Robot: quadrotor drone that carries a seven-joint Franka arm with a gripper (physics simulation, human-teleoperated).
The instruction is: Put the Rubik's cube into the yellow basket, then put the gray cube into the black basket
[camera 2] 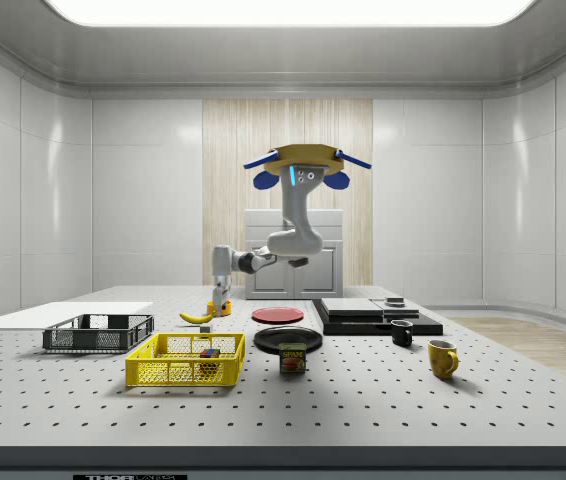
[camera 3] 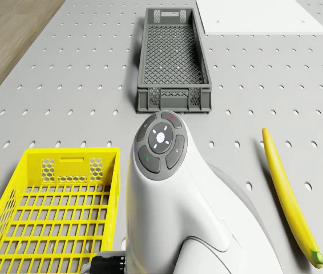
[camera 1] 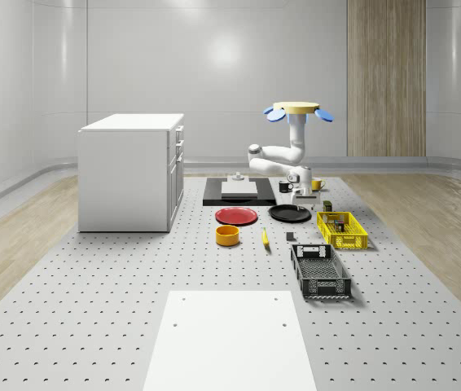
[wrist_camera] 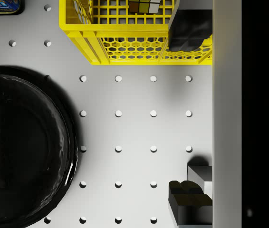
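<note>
The claw hangs with its fingers spread wide and nothing between them, low over bare counter. It sits between the black plate and the near end of the yellow basket. In the side view the arm reaches down from the drone, which hovers above the counter behind the plates.

The first half looks done: the Rubik's cube lies inside the yellow basket, by its end wall. The second half looks not yet done. The gray cube sits on the counter between the banana and the yellow basket, apart from both. The black basket, further toward the white sheet, holds nothing that I can see.

The gray cube is small, dark and plain-sided, and appears to rest flat. A gray block edge beside one finger in the wrist view may be it, though I cannot be sure.
</note>
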